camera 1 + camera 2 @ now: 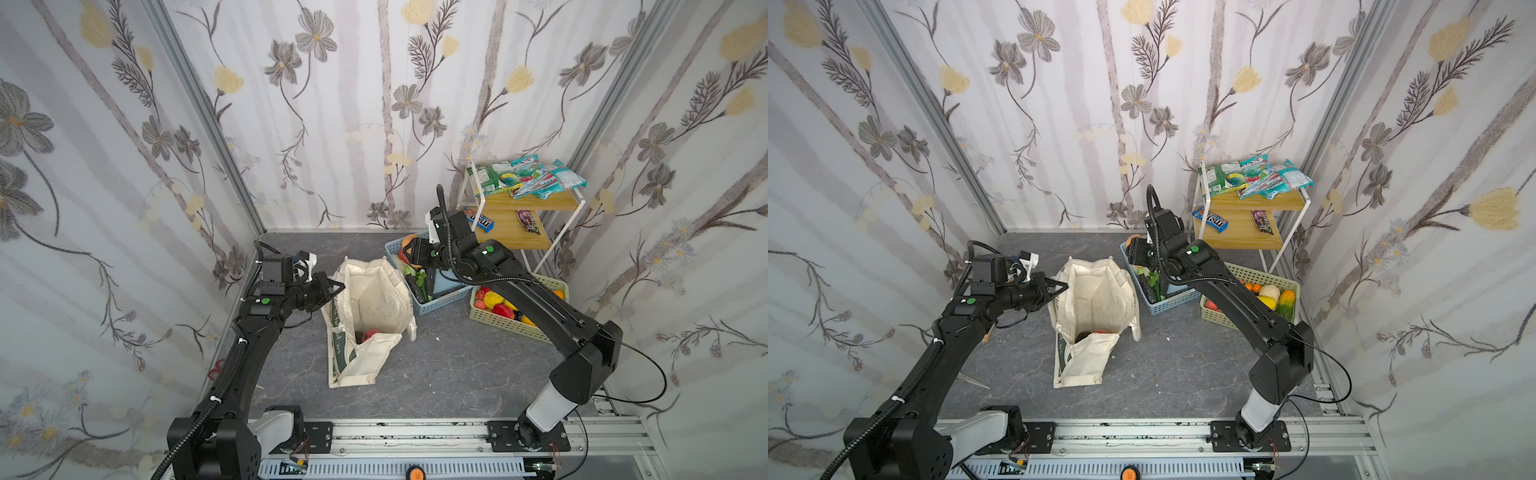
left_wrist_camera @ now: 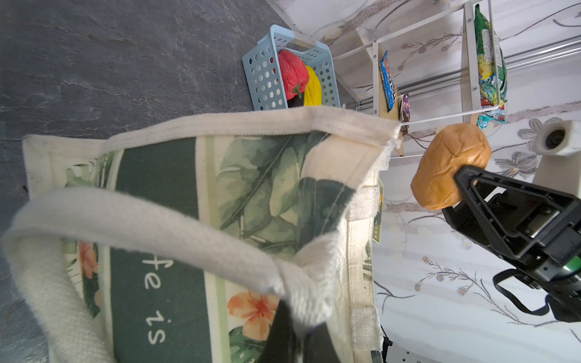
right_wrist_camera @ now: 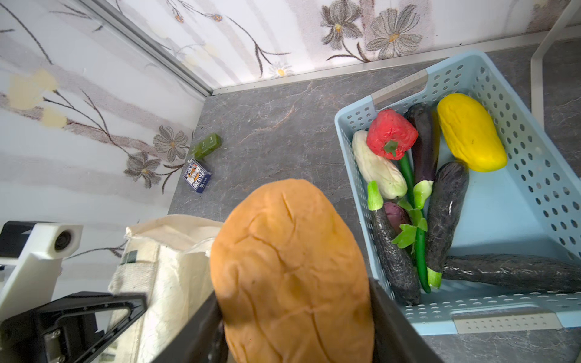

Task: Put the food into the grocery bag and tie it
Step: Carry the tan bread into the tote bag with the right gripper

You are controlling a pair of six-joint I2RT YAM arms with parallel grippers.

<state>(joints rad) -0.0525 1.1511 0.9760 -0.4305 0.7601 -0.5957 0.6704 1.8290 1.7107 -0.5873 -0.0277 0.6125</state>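
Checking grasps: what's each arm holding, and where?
Right jaws clamp the brown lumpy plastic potato near one end. Left jaws pinch the rim of the cream canvas tote by a handle.

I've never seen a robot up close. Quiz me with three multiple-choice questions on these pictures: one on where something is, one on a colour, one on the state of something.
1. Where do the snack packets lie?
A) on the top shelf of the rack
B) in the light blue basket
C) on the floor

2. What colour is the thing held by the right gripper?
A) purple
B) brown
C) green

3. In what state is the grocery bag?
A) tied shut
B) folded flat
C) open at the mouth

Answers:
1 A: both top views show the packets piled on the rack's upper wooden board.
2 B: the right wrist view shows the brown toy between the fingers.
3 C: the left gripper pinches its rim and the mouth gapes in both top views.
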